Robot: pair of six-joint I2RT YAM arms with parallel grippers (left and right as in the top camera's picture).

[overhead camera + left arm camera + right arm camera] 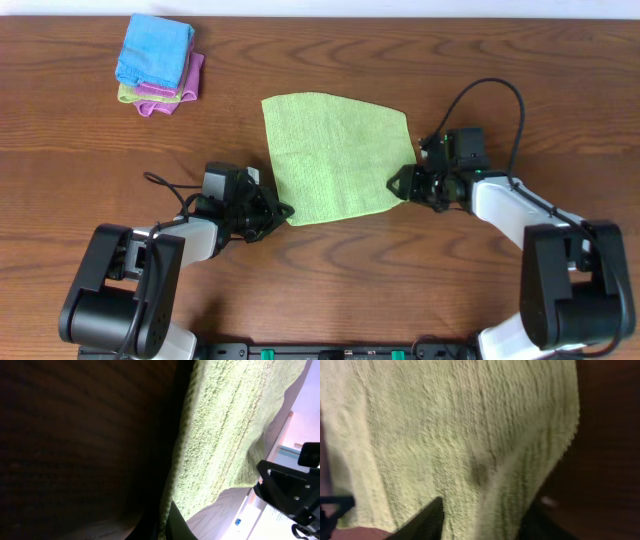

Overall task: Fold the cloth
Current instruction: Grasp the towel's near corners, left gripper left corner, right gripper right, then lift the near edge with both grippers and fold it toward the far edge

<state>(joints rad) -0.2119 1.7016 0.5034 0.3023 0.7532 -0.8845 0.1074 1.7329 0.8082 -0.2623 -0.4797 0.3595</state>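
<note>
- Two corners of the cloth [335, 155] meet the jaws.
- The left gripper [283, 212] is clamped; a corner lies at its tips.
- Jaws of the right gripper [402, 185] stand apart, cloth edge between them.

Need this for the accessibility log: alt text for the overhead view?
A lime-green cloth lies spread flat on a wooden table, the left arm and right arm each with jaws at a near corner. A stack of folded blue, purple and green cloths sits far left.
</note>
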